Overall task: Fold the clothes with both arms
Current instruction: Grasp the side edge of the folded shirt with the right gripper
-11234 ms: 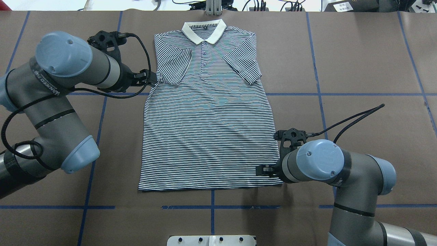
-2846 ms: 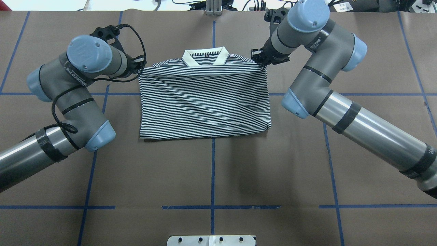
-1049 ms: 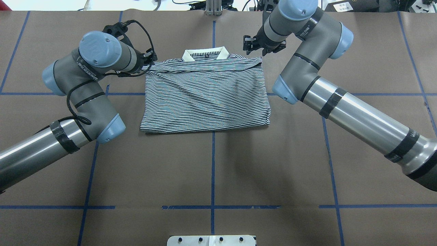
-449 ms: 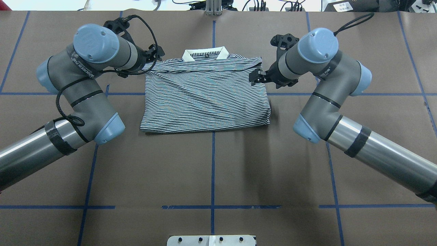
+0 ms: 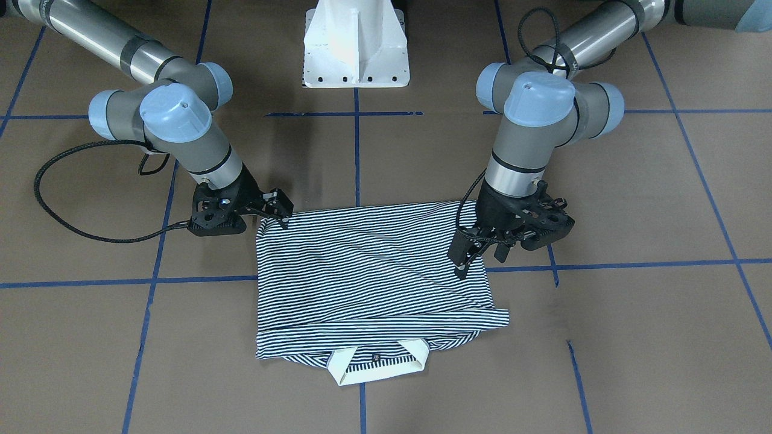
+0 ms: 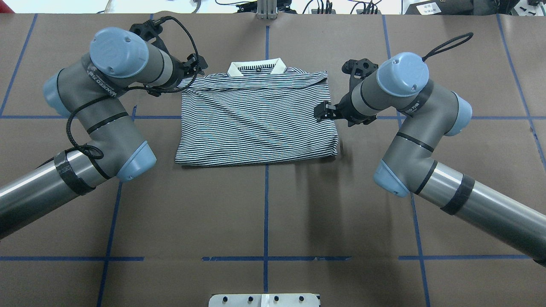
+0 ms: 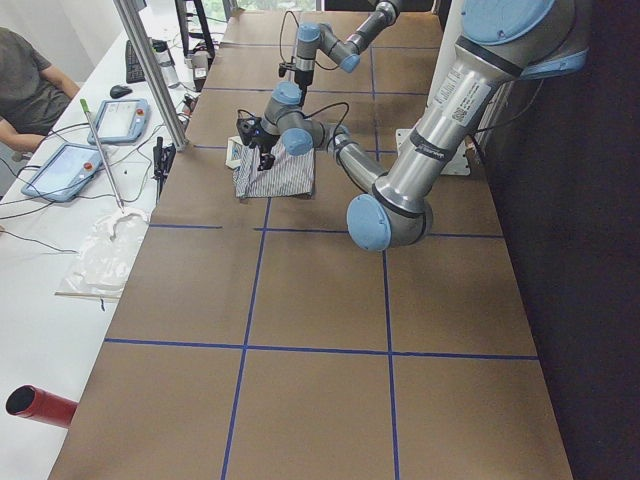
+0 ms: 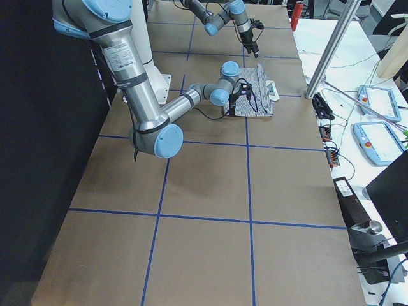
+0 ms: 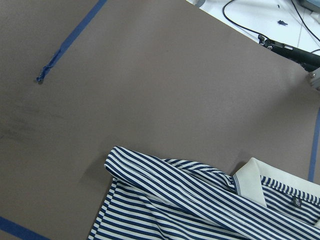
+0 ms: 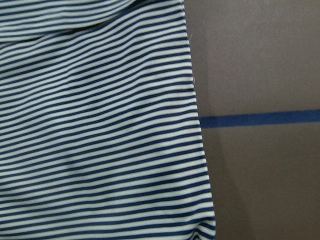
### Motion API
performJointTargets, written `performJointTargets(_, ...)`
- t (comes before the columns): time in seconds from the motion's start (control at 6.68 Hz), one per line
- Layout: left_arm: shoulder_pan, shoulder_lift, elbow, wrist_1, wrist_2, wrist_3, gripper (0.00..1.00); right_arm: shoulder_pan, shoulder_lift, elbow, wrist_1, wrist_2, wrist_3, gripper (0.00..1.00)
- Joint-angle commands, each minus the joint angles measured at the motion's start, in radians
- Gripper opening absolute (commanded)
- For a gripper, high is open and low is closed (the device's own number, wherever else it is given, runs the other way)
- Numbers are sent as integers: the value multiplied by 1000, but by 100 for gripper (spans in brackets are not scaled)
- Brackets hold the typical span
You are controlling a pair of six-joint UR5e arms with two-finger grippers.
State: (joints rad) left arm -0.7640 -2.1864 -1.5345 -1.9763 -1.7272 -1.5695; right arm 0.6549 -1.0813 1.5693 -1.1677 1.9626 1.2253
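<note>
The striped polo shirt [image 6: 256, 123] lies folded in half on the brown table, its hem up at the white collar [image 6: 256, 67]. My left gripper [image 6: 197, 64] hovers open just off the shirt's far left corner, holding nothing. The left wrist view shows that corner [image 9: 150, 172] and the collar [image 9: 255, 182] lying free. My right gripper [image 6: 322, 111] is open above the shirt's right edge, and the right wrist view shows that edge [image 10: 192, 115] flat on the table. In the front-facing view the shirt [image 5: 368, 277] lies between the left gripper [image 5: 467, 256] and the right gripper [image 5: 282, 210].
The white pedestal base [image 5: 354, 42] stands at the robot's side of the table. Blue tape lines [image 6: 265, 213] grid the brown cover. A side bench with tablets [image 7: 85, 140], a metal post [image 7: 150, 70] and a seated person [image 7: 25, 80] lie beyond the far edge.
The flat shirt's hem was carried up to the collar, folding it in half. Both grippers let go; the right one moved back along the right edge, the left lifted slightly.
</note>
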Motion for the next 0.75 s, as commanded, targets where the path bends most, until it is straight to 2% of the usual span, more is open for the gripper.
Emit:
performJointTargets(0.0, 0, -3, -4, 0, 0, -3, 100, -31, -5, -11, -15, -16, 2, 95)
performJointTargets(0.15, 0, -3, -10, 0, -2, -4, 100, -29, 0, -11, -15, -14, 2, 83)
performJointTargets(0.3, 2, -3, -10, -1, -2, -4, 100, -29, -2, -15, -15, -14, -6, 48)
performJointTargets(0.45, 2, -3, -10, -1, -2, -4, 100, -21, -2, -15, -17, -13, -15, 19)
performJointTargets(0.6, 2, -1, -9, -1, -2, -4, 100, -17, -2, -15, -17, -13, -18, 0)
